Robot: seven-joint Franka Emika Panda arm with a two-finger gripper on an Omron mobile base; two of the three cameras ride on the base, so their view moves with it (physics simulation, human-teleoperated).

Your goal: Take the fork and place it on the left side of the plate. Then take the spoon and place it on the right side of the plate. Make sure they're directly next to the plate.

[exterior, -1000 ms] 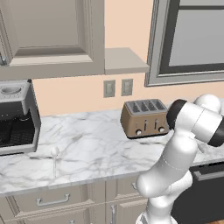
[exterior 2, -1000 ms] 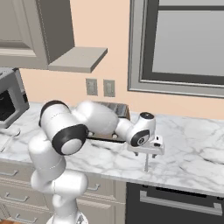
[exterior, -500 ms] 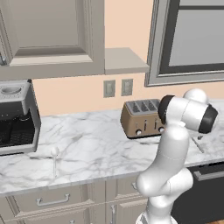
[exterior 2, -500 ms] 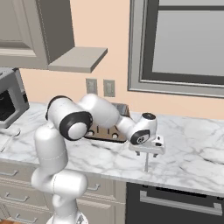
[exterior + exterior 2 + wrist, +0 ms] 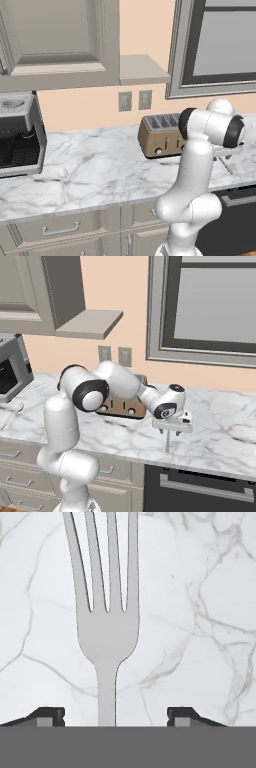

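The fork (image 5: 106, 632) lies flat on the white marble counter, tines pointing away from the hand. Its handle runs down between my gripper's (image 5: 116, 714) two dark fingertips, with a clear gap on each side, so the gripper is open and touches nothing. From the right base view the gripper (image 5: 171, 433) hangs straight down over the thin fork (image 5: 167, 445) near the counter's front edge. The fork (image 5: 225, 165) also shows just right of the arm. The spoon (image 5: 62, 176) lies far to the left on the counter, bowl away from the edge. The plate is out of view.
A brown toaster (image 5: 162, 135) stands against the wall behind the arm. A coffee machine (image 5: 17, 135) sits at the counter's far left, close to the spoon. A window fills the wall at right, and a dark appliance front (image 5: 200, 491) sits below the counter.
The arm's elbow and upper links have swung round, while the hand has stayed over the fork and sunk slightly toward it.
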